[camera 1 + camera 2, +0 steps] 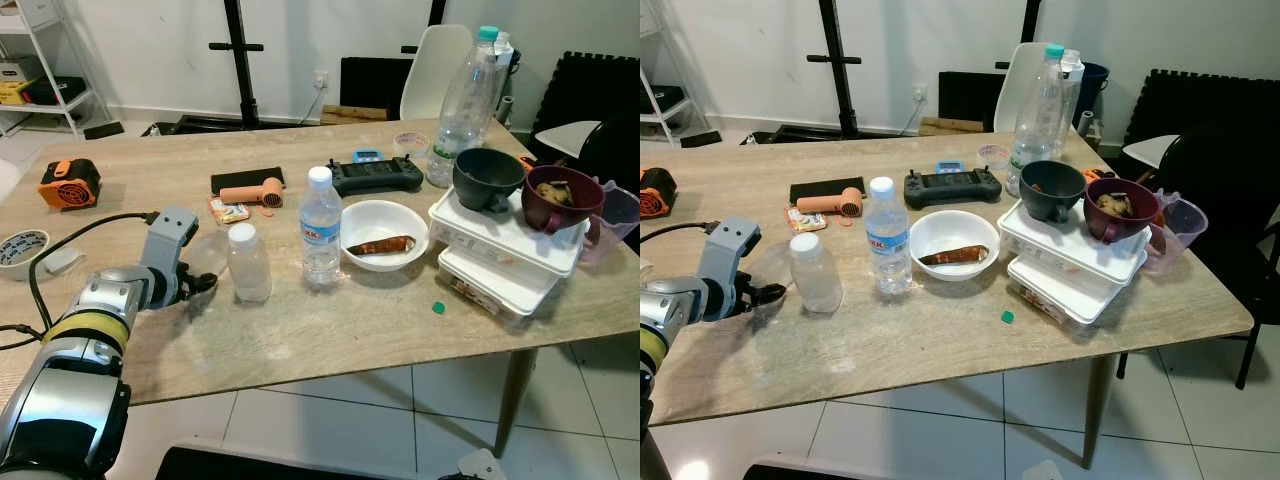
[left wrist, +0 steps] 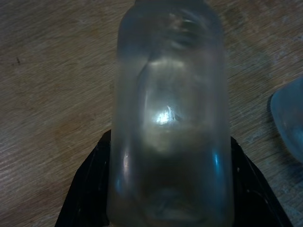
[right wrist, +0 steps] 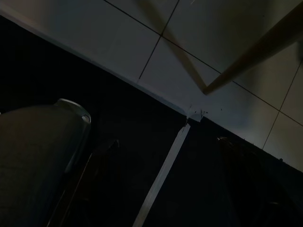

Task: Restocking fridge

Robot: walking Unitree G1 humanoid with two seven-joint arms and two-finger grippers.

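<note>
On the near left part of the wooden table (image 1: 330,330), the left gripper (image 1: 205,284) has its fingers around a clear bottle lying on its side, just left of the small frosted bottle (image 1: 248,263). This bottle stands upright, cap upward. Right of it stands a water bottle (image 1: 321,226), then a white bowl (image 1: 384,235).

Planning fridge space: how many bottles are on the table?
At least 4: a clear one lying between the left tool's fingers, a small frosted one by the left tool, a water bottle beside the white bowl, a tall one at the far edge.
</note>
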